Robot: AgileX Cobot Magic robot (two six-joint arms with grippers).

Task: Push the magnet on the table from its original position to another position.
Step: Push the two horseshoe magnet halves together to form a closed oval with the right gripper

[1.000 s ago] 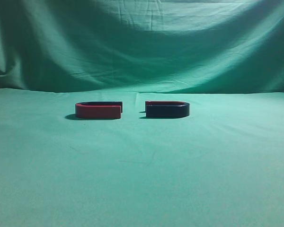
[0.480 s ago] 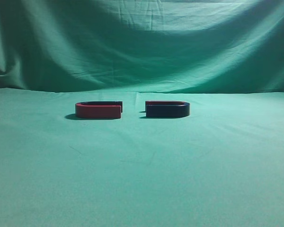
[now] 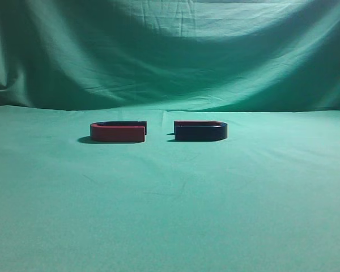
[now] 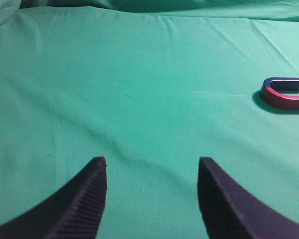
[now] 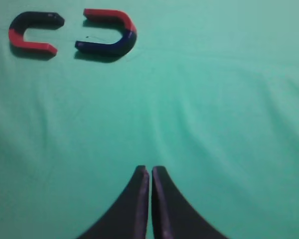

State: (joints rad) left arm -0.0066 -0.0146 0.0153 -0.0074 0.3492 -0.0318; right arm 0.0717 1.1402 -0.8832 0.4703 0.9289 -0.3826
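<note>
The magnet (image 3: 200, 131) lies flat on the green table (image 3: 170, 215), right of centre, its dark navy side facing the exterior view with a thin red strip on top. In the right wrist view it (image 5: 109, 32) lies at the upper left, far ahead of my right gripper (image 5: 150, 169), which is shut and empty above bare cloth. My left gripper (image 4: 152, 162) is open and empty over bare cloth. The task magnet is out of the left wrist view. Neither gripper shows in the exterior view.
A second U-shaped magnet (image 3: 118, 131) with its red side showing lies left of the task magnet, open ends facing it across a small gap. It also shows in the left wrist view (image 4: 285, 93) and the right wrist view (image 5: 32, 32). A green backdrop (image 3: 170, 51) hangs behind.
</note>
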